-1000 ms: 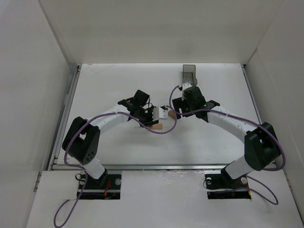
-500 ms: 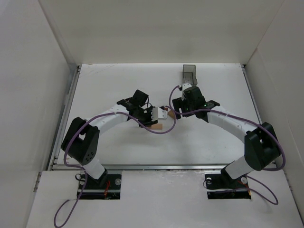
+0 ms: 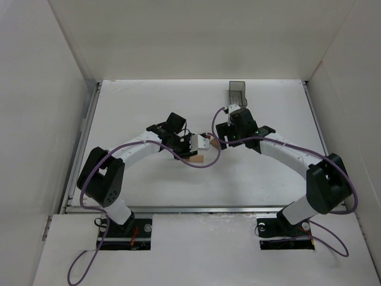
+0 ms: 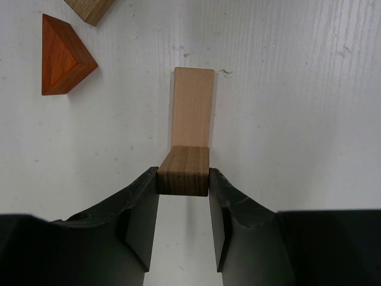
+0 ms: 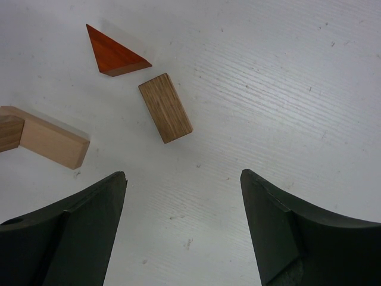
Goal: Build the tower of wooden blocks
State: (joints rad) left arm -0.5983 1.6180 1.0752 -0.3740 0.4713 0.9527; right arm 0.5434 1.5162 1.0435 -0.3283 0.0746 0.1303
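Observation:
In the left wrist view my left gripper (image 4: 183,179) is shut on a dark-grained wooden block (image 4: 183,171). This block meets the near end of a pale tan block (image 4: 193,106) lying flat on the table; I cannot tell whether it rests on it. An orange triangular block (image 4: 62,55) lies to the upper left, and a brown block (image 4: 90,8) shows at the top edge. In the right wrist view my right gripper (image 5: 183,179) is open and empty above bare table, just short of the brown block (image 5: 165,107), the orange triangle (image 5: 116,52) and the pale block (image 5: 50,138).
A translucent dark grey bin (image 3: 238,92) stands at the back of the white table (image 3: 274,173), behind the right arm. In the top view both grippers, left (image 3: 199,145) and right (image 3: 219,138), meet near the table's middle. White walls enclose the table.
Almost nothing differs. My left gripper still has the block in it. The right arm has not moved.

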